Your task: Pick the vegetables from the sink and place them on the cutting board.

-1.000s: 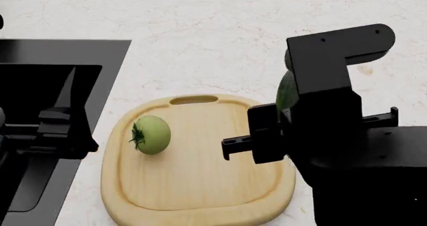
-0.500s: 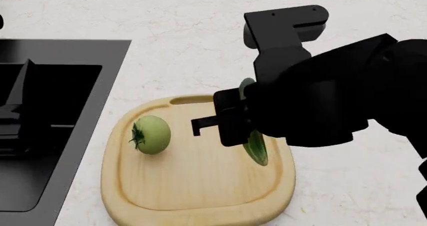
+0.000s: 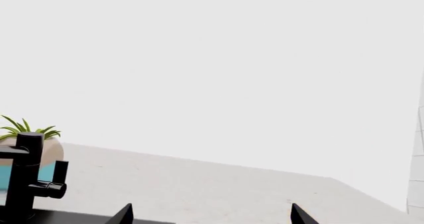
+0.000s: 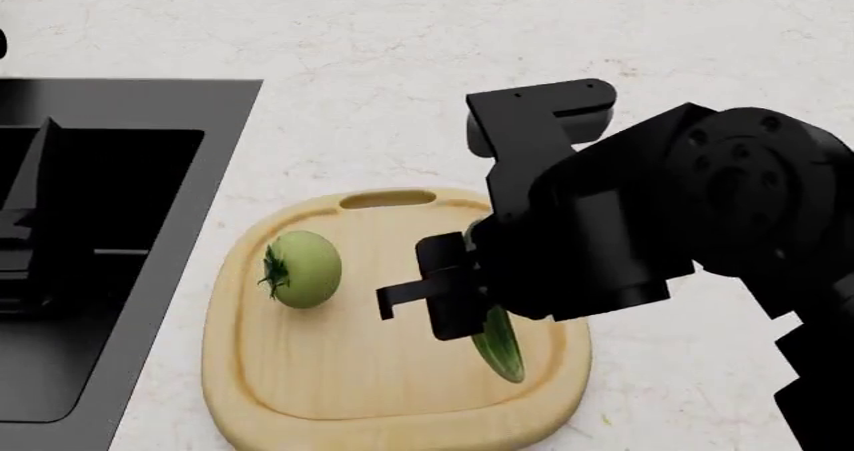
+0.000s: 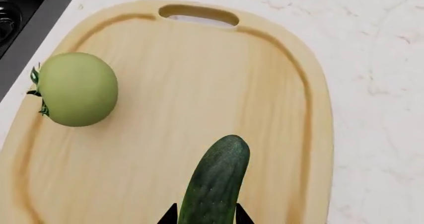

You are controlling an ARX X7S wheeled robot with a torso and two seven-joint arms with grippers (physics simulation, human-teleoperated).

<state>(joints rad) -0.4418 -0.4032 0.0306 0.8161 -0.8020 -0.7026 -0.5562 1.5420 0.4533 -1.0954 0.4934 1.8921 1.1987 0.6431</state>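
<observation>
A pale-green tomato (image 4: pixel 304 268) (image 5: pixel 76 89) rests on the left part of the tan cutting board (image 4: pixel 374 381) (image 5: pixel 166 50). My right gripper (image 5: pixel 206 216) is shut on the dark green cucumber (image 4: pixel 502 349) (image 5: pixel 216 179), holding it tilted low over the board's right half. Whether the cucumber's free end touches the wood cannot be told. The black sink (image 4: pixel 94 271) lies to the board's left. My left gripper (image 3: pixel 210 216) is open with nothing between its fingertips (image 3: pixel 124 214), and it looks out over the counter.
A black faucet (image 3: pixel 23 179) stands at the sink's back, with a small potted plant (image 3: pixel 30 129) behind it. White marbled countertop (image 4: pixel 400 71) surrounds the board. My bulky right arm (image 4: pixel 667 221) hides the board's right edge in the head view.
My right arm swung left and down, carrying the cucumber from beside the board to low over its right half. The left gripper pulled back towards the left edge of the head view.
</observation>
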